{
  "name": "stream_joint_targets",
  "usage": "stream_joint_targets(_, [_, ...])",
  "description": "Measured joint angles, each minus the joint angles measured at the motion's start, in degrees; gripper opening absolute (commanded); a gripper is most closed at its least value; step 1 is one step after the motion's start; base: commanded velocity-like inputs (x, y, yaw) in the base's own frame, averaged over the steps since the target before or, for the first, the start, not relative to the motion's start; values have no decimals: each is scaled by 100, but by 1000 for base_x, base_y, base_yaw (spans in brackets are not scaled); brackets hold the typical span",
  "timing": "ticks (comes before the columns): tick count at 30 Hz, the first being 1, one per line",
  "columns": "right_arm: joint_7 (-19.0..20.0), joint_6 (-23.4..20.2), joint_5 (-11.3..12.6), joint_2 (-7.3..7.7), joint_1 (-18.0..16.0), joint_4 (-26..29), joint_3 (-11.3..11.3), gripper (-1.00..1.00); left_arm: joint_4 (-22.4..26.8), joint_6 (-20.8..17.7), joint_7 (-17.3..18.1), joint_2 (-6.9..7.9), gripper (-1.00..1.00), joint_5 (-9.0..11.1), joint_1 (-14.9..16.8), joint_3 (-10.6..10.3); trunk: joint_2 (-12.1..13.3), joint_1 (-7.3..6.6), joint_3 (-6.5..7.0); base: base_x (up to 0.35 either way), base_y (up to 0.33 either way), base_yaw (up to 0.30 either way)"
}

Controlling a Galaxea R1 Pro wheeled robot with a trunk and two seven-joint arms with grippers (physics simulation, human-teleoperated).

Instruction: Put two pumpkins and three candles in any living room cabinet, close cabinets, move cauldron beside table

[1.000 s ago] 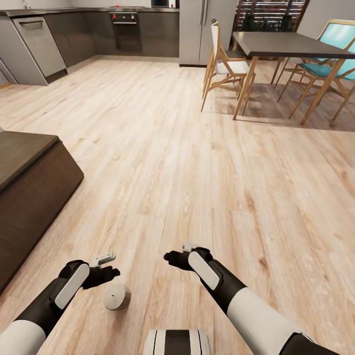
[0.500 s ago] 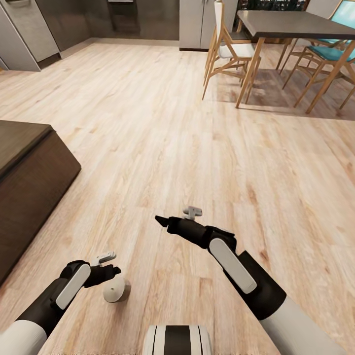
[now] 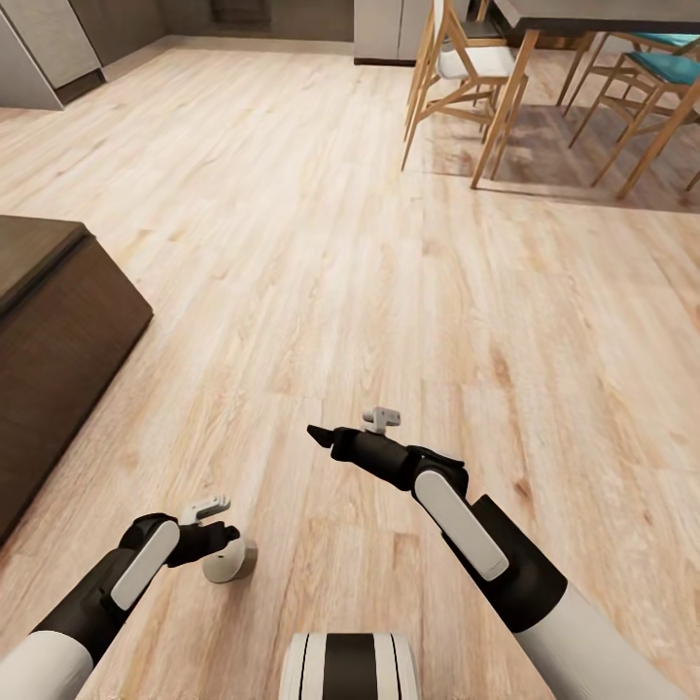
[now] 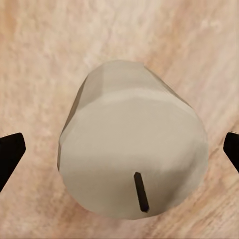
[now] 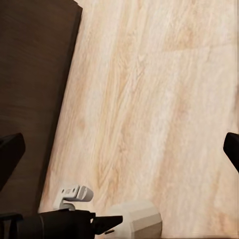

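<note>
On the pale plank floor (image 3: 321, 243), short cream wax candle (image 3: 231, 563) stands upright, black wick up. Left gripper (image 4: 119, 149) spread wide, straddling it. Likely light, rigid, slick; grip mid-sidewall. Right gripper (image 3: 313, 433): open and empty.

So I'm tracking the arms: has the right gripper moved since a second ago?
Yes. The right gripper has risen and reached forward over the floor, away from the robot's trunk.
</note>
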State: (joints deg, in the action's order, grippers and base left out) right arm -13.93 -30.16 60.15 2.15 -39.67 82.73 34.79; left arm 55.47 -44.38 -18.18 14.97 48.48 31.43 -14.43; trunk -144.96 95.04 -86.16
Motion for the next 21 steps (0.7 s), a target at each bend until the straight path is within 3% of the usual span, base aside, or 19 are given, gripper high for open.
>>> stream_joint_targets(12, [0, 9, -19, 0, 0, -11, 0, 100, 0, 80, 5, -1, 100, 5, 0, -83, -7, 13, -111, 0, 0, 0])
stream_joint_targets(21, [-8, 10, -19, -1, 0, -12, 0, 100, 3, 107, 9, -1, 100, 5, 0, -91, -7, 13, -112, 0, 0, 0])
